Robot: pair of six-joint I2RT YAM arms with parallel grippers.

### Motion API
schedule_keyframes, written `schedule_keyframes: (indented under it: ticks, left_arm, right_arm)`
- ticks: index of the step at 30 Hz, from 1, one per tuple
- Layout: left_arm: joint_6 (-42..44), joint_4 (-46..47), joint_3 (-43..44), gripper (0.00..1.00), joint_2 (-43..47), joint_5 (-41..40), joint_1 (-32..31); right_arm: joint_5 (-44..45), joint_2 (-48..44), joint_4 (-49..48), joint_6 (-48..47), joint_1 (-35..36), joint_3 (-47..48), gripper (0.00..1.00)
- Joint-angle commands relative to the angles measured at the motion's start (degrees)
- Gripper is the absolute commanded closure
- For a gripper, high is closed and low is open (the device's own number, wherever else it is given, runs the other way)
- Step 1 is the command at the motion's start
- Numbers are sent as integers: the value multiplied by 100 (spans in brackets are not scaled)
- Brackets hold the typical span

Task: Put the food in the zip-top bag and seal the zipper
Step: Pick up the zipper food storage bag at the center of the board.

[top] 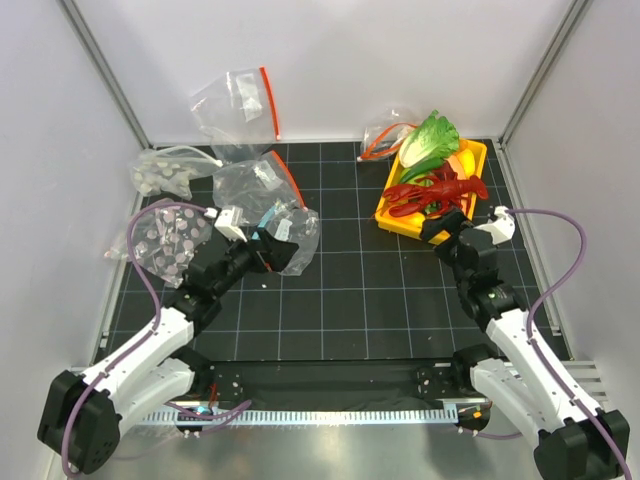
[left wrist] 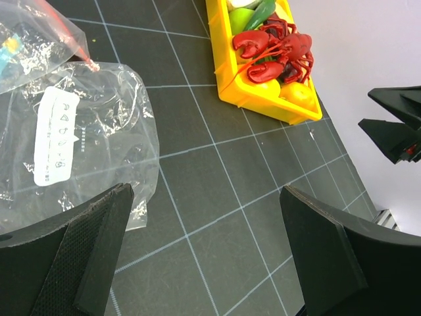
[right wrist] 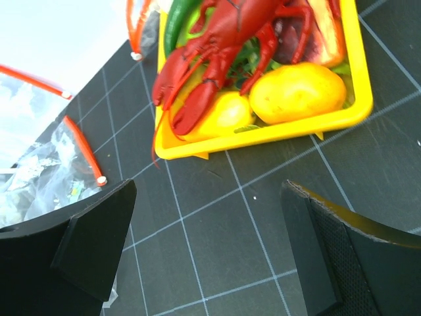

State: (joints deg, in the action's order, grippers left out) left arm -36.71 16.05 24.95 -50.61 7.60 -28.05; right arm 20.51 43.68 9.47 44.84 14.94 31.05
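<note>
The food lies in a yellow tray [top: 385, 215] at the right back: a green lettuce [top: 432, 140] and yellow-orange pieces [right wrist: 296, 92], with a red lobster [top: 435, 192] on top. A pale green piece [left wrist: 240, 20] shows at the tray's far end. The clear zip-top bag [left wrist: 99, 118] with a white label [left wrist: 56, 135] lies flat at the left centre [top: 298, 240]. A red-orange zip strip [top: 287, 180] runs by its far edge. My left gripper [top: 272, 245] [left wrist: 205, 217] is open and empty beside the bag. My right gripper [top: 450, 228] [right wrist: 207, 217] is open and empty just before the tray.
Other clear bags lie around: one with a red strip against the back wall [top: 240, 100], one behind the tray [top: 385, 135], one holding small parts [left wrist: 26, 46]. Dotted pouches [top: 165, 240] sit at the left. Side walls close in on both sides.
</note>
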Motion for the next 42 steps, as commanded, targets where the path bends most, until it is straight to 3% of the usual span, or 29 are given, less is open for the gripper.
schedule_keyframes:
  ticks: [1,10,15,20,26,35,42]
  left_arm:
    - [147,311,247,0,-98,49,-16]
    - [103,346,335,0,-195,128,-69]
    - [41,337,370,0,-221,137,-121]
    - [-38,337,379,1,-177,190,-209]
    - [-91,311,370,2,-151,146,-271]
    - [-117,197,388,2,-10,75,-324]
    - [-170,91,379,3,112,-21,-332]
  right_arm:
    - [-178,-158,-455,-379,18,7,1]
    - [-144,298,-288,-503,27,568,4]
    - [-179,1385,-209,-494,123,1489,4]
    - [549,2467,-428,-90,624,2203,4]
    - [1909,4261,-43,402,1247,4080,2]
    - [2580,6562,326,649,1354,6542,2]
    - [3037,7864,213,728,1354,7766,2]
